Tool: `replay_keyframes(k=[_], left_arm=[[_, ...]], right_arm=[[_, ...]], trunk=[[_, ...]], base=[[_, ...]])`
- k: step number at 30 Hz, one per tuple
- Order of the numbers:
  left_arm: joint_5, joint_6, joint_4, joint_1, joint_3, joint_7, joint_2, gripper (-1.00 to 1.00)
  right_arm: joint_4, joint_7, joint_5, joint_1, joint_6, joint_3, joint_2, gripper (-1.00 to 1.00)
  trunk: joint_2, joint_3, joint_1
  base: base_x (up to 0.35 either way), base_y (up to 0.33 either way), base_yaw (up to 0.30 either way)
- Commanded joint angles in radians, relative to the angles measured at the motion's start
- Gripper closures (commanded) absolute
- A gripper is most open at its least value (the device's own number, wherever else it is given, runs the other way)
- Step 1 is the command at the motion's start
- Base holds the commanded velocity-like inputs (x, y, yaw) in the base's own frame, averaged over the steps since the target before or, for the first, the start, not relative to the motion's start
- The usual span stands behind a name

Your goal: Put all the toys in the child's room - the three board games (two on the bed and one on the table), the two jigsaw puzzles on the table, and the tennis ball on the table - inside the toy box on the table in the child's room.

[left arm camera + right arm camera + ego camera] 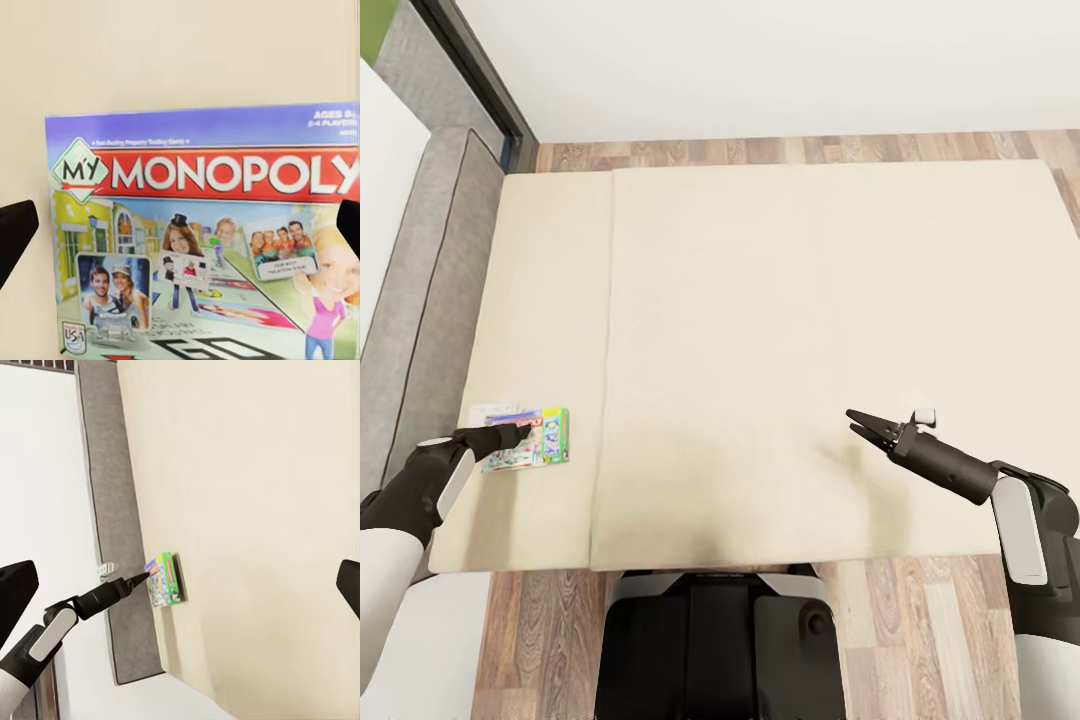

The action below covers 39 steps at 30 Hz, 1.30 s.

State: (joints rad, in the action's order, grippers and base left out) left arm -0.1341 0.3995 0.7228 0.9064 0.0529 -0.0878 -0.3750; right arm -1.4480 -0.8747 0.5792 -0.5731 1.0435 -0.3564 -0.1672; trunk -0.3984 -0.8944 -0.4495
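A green "My Monopoly" board game (532,441) lies flat near the left front corner of the cream bed (810,300). My left gripper (508,436) hovers right over it. In the left wrist view the printed lid (202,240) sits between the two dark fingertips (15,240), which stand wide apart, so the gripper (180,232) is open and holds nothing. My right gripper (863,425) hangs open over bare mattress at the front right. The right wrist view looks across the bed to the board game (166,579) and the left gripper (139,579).
A grey side frame (430,280) runs along the bed's left edge, with a white surface beyond it. Wood-plank floor (810,150) and a white wall lie past the far edge. My dark base (710,640) stands against the bed's front edge.
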Motion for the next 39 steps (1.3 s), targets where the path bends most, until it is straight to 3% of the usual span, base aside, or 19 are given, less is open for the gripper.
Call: replay_keyframes(k=[1,19,39], left_arm=[[-0.009,0.007,0.001,0.000,0.002,-0.008,0.000,-1.00],[-0.007,0.007,0.001,0.000,0.002,-0.052,-0.003,-1.00],[-0.009,0.006,0.001,0.000,0.002,-0.056,-0.033,-1.00]], right_arm=[[0.000,-0.006,-0.004,-0.001,0.004,-0.001,0.000,-1.00],[-0.001,-0.007,-0.005,-0.001,0.004,-0.001,0.001,-1.00],[-0.002,-0.007,-0.006,-0.001,0.004,-0.001,0.005,-1.00]], trunk=[[-0.002,-0.003,-0.001],[-0.002,-0.030,-0.001],[-0.002,-0.034,-0.001]], base=[[0.000,0.000,0.000],[0.000,0.000,0.000],[0.000,0.000,0.000]])
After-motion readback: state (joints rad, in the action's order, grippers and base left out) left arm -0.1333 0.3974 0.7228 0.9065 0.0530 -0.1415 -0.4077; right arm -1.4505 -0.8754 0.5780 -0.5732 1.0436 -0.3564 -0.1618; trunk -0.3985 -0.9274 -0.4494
